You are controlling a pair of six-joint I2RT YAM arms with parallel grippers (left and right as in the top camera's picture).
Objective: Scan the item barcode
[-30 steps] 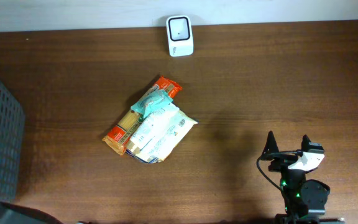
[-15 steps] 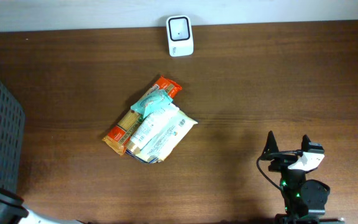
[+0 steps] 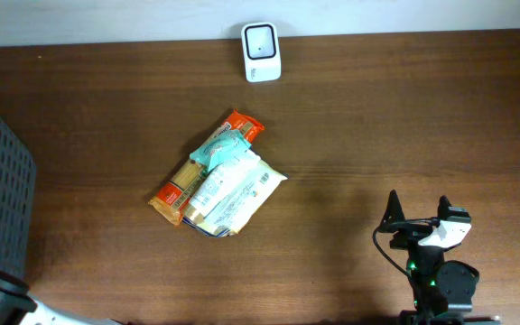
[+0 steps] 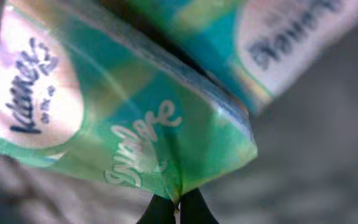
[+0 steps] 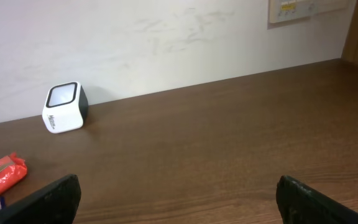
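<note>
Left hand (image 4: 176, 210), wide a second ago, now pinches shut on the corner of a green tissue pack (image 4: 123, 124) in its wrist view, so the item seems secured for scanning. Overhead misses that grip, showing the scanner (image 3: 261, 51) at the far edge of the counter (image 3: 404, 117) and a packet pile (image 3: 217, 176). The right wrist view shows the right hand (image 5: 182, 199) spread wide and empty.

Bright, even overhead light; tissue pack (image 4: 123, 118) close-up dim, blurred.
</note>
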